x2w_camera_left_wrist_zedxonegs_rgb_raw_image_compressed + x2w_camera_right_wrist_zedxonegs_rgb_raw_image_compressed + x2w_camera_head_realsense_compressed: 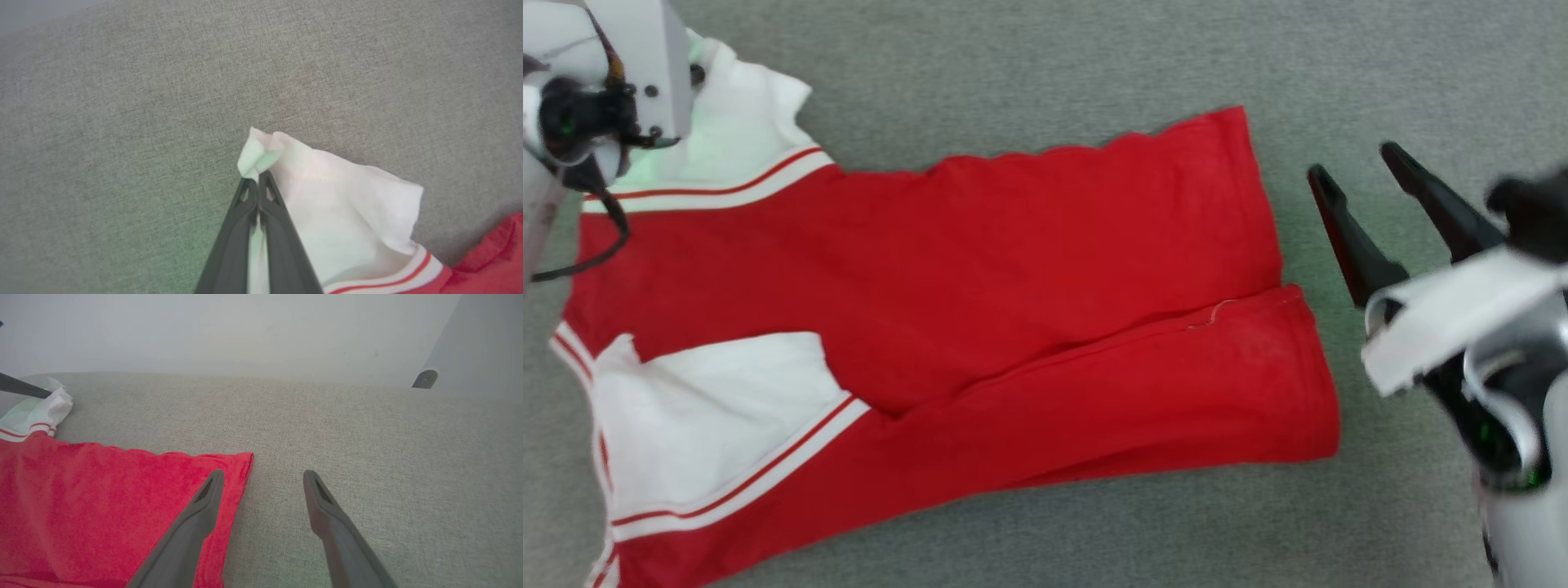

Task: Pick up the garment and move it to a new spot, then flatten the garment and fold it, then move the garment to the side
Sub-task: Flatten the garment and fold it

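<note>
The garment (947, 302), a red jersey with white sleeves and striped trim, lies spread on the grey surface, its near long side folded in toward the middle. In the left wrist view my left gripper (257, 176) is shut on the tip of the far white sleeve (339, 204), which bunches just beyond the fingertips. In the head view that arm's pale wrist (605, 73) covers the sleeve's end at the upper left. My right gripper (1352, 162) stands open just right of the hem, nothing between its fingers. In the right wrist view (263, 473) its left finger hangs over the garment's (102, 506) red corner.
A grey fabric surface (1029, 73) stretches around the garment on all sides. A pale wall (245, 330) rises behind it, with a small grey bracket (425, 378) at the far right.
</note>
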{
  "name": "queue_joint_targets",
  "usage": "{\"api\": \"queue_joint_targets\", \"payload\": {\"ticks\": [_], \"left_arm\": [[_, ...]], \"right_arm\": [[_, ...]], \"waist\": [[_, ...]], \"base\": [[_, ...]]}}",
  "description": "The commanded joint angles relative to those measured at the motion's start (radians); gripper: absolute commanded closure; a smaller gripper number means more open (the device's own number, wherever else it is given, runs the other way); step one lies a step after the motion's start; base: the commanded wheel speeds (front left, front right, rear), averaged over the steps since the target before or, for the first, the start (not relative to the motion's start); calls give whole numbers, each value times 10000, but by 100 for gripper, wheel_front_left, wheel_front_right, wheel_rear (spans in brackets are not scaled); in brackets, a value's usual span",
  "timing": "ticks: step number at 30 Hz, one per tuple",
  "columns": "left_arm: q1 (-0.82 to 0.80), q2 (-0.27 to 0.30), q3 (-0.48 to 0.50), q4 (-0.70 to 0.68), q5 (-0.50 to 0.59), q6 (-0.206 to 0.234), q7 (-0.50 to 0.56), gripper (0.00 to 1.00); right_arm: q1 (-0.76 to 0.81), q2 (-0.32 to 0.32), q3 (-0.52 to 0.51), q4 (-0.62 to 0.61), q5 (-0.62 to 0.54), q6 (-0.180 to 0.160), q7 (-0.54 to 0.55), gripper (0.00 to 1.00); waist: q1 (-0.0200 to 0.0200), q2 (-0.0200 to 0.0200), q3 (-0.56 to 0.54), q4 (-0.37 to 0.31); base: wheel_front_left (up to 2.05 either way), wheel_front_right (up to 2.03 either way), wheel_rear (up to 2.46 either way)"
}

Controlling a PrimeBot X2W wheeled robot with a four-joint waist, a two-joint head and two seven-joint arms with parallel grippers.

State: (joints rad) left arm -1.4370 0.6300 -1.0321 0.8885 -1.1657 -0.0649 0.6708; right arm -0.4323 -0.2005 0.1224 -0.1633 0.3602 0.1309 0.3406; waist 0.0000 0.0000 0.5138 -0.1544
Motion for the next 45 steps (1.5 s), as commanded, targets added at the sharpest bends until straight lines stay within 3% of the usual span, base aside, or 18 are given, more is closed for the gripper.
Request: {"api": "queue_joint_targets", "payload": {"ticks": [1,9,16,17,18,19,20,26,33,45], "left_arm": [[-49,-123,-11,61,42,-62,-47,100],[-487,-675,-59,444,121,-294,-278,100],[-677,-1031,-74,820,107,-481,-563,100],[-703,-1069,-75,861,100,-498,-613,100],[-714,-1102,-83,909,96,-511,-652,100],[-713,-1139,-89,958,82,-540,-695,100],[-722,-1165,-88,1018,63,-563,-729,100],[-784,-1219,-108,1226,40,-629,-1070,100],[-735,-1273,-44,1211,-159,-661,-1472,100],[215,-511,-514,-337,-487,-664,-1343,100]], "right_arm": [[-448,57,-44,225,157,-5,459,0],[-2385,344,20,1958,-69,-5,3702,0],[-3429,709,162,3331,-549,-5,5815,0],[-3531,728,104,3516,-679,-6,6088,13],[-3613,755,91,3672,-789,-6,6346,54],[-3698,820,77,3801,-817,-6,6569,80],[-3806,881,50,3906,-850,-6,6747,100],[-4350,1072,-140,4279,-778,-5,7239,100],[-4446,792,-50,4111,-439,-5,6750,100],[-2724,-971,851,2698,971,-5,5667,100]], "waist": [[0,0,-75,192],[0,0,162,647],[0,0,291,825],[0,0,297,843],[0,0,298,855],[0,0,297,865],[0,0,292,872],[0,0,176,927],[0,0,-246,1165],[0,0,-1589,2018]], "base": [[0,0,0],[0,0,0],[0,0,0],[0,0,0],[0,0,0],[0,0,0],[0,0,0],[0,0,0],[0,0,0],[0,0,0]]}}
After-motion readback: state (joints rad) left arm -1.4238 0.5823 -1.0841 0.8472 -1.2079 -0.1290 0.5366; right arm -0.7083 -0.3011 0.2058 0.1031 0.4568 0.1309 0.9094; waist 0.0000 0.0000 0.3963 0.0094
